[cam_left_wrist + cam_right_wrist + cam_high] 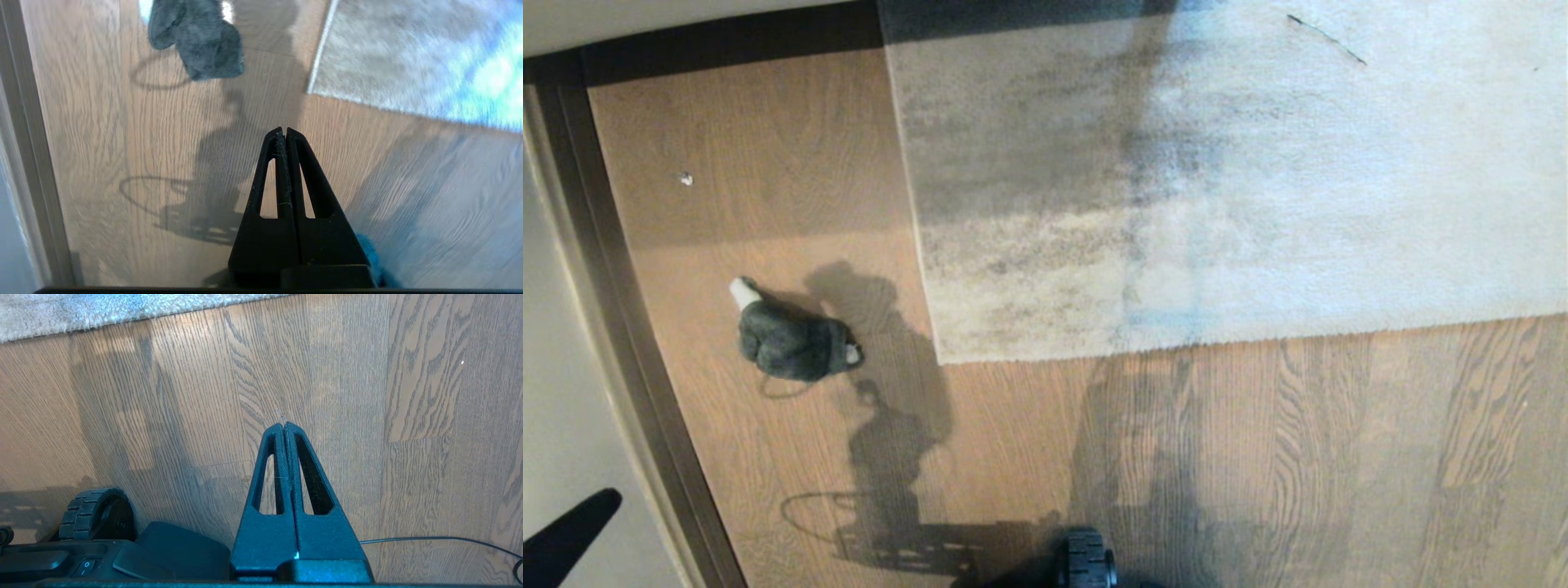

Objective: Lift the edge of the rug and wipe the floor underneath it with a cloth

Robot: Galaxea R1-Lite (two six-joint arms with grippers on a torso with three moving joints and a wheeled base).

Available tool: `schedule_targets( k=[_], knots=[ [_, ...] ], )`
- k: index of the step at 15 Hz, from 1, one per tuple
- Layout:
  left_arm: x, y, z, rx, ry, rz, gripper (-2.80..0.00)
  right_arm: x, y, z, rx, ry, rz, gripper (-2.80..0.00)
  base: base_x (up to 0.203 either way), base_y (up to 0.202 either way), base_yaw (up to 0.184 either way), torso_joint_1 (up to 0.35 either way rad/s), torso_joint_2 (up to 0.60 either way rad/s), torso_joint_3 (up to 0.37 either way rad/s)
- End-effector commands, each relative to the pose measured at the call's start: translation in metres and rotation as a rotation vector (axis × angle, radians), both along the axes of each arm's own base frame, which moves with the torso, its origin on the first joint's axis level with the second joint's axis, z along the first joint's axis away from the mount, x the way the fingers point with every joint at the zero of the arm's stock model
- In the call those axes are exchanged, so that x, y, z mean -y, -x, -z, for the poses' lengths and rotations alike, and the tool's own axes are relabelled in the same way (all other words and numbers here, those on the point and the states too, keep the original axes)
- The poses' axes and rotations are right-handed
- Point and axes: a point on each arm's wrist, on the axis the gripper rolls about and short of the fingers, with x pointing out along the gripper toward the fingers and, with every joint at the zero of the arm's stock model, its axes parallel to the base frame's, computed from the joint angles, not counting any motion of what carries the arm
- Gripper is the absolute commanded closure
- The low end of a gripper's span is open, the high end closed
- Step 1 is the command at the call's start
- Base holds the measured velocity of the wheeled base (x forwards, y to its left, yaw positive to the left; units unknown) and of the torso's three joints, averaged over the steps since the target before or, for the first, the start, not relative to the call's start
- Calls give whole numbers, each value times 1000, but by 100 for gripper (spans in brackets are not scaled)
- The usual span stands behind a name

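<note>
Fingers [295, 163] of left gripper [285, 131] and right gripper [284, 425] pressing together, gripping nothing. One cloth [792, 339] lying bunched on floor [1258, 457], beside one flat rug edge [931, 327].

cloth [196, 38]: on floor [122, 163], ahead of left gripper [284, 131], apart | rug edge [322, 49]: flat on floor, ahead, toward right gripper [284, 425] side | skirting strip [28, 143]: opposite side | cloth between strip and rug
</note>
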Motion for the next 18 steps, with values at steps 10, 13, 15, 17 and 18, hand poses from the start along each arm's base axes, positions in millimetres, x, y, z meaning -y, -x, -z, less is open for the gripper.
schedule_targets(
  k=[10, 13, 15, 17, 18],
  knots=[
    [4, 32, 39, 68, -318, -51, 0, 0, 0, 0, -1, -1, 0, 0, 0, 0, 0, 0, 0, 0],
    [4, 32, 45, 27, -355, 15, 0, 0, 0, 0, -1, -1, 0, 0, 0, 0, 0, 0, 0, 0],
    [3, 34, 48, 22, -352, 119, 0, 0, 0, 0, -1, -1, 0, 0, 0, 0, 0, 0, 0, 0],
    [1, 43, 55, 31, -369, 44, 0, 0, 0, 0, -1, -1, 0, 0, 0, 0, 0, 0, 0, 0],
    [0, 48, 61, 42, -371, 10, 0, 0, 0, 0, -1, -1, 0, 0, 0, 0, 0, 0, 0, 0]
  ],
)
